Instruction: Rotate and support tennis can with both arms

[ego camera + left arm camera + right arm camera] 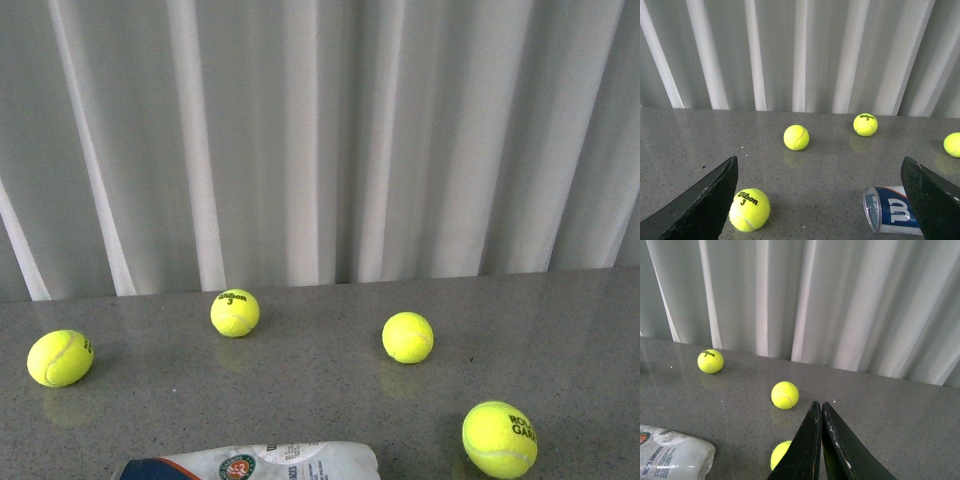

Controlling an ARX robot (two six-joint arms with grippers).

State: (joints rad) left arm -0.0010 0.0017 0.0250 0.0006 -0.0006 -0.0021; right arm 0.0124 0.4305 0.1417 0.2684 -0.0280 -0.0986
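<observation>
You see | tennis can (892, 215): blue label, white W, silver rim, white end with red-green badge | tennis balls (235, 312): yellow-green, black lettering | table (330, 390): grey, speckled | curtain (330, 130): white, vertical folds

Before you, a grey speckled table (320, 330) with a faint sheen meets pale pleated curtains (330, 140), evenly lit.

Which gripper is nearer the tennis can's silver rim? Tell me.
Left. The open left gripper faces the silver rim of the tennis can, close by one finger. The shut right gripper sits off the can's opposite, crumpled end.
</observation>
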